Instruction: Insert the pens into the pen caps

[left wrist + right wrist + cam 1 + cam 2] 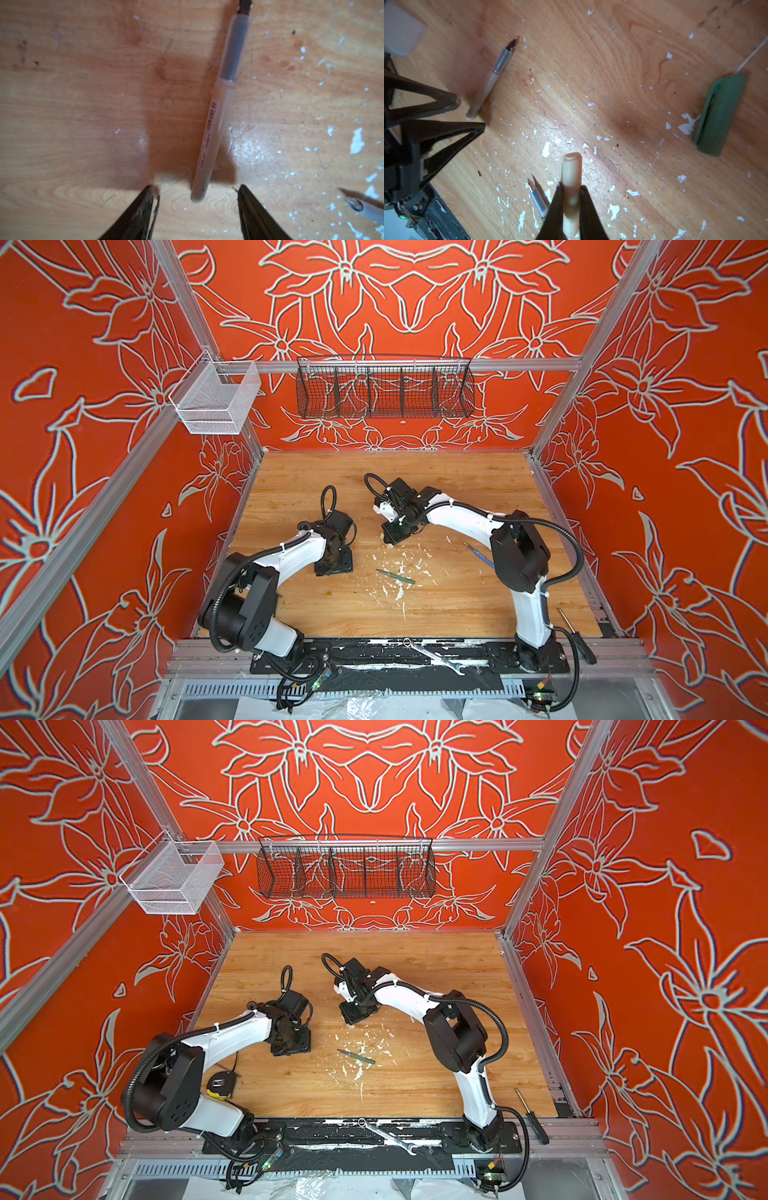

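At mid-frame in both top views, both arms reach over the wooden surface (pixel 457 489). The right claw (pixel 572 186) pinches the beige cap (pixel 571 164). The left claw (pixel 197 188) stands spread astride the blunt end of the beige pen (pixel 214 124), not touching it. The green pen (pixel 395 576) lies at lower centre, with the blue pen (pixel 478 554) to its right.

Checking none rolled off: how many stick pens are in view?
3: beige stick pen at the left hand; green stick pen among white flecks; blue stick pen beside the right arm.

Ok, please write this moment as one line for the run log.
left gripper: open at rear end of beige pen | right gripper: shut on beige cap | beige pen: uncapped, lying on table
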Controlling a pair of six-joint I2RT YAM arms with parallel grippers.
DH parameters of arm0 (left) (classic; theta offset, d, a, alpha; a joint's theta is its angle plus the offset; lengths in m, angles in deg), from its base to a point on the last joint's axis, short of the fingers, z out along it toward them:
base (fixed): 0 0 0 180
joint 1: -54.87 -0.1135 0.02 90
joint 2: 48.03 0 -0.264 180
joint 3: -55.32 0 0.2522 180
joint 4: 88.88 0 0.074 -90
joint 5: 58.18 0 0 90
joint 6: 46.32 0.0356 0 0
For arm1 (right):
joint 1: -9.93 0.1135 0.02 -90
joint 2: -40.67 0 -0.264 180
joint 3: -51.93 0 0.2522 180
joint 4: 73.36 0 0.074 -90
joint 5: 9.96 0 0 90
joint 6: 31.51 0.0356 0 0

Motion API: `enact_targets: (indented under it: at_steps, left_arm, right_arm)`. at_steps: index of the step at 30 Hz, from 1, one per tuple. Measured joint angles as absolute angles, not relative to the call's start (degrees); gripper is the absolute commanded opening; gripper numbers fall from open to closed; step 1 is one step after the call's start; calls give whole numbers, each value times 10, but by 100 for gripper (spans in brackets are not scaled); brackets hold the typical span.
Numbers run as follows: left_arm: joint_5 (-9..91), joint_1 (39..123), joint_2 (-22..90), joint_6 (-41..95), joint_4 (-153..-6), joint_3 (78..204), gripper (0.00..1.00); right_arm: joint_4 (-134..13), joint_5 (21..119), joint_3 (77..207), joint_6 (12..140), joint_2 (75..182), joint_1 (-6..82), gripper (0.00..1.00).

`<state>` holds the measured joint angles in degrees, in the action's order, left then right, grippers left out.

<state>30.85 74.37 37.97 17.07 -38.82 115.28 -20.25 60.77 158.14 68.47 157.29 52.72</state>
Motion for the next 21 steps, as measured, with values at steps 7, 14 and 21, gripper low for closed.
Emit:
enact_targets:
  at_steps: [7,14,21]
  left_arm:
    - [309,745,397,170,-400,1163,60]
    - [307,758,415,168,-401,1180,49]
    - [304,761,419,169,-401,1182,27]
  right_arm:
    - [-217,607,1559,697,1566,528,12]
    - [-229,607,1546,703,1559,528,12]
    - [-240,607,1539,709,1543,527,12]
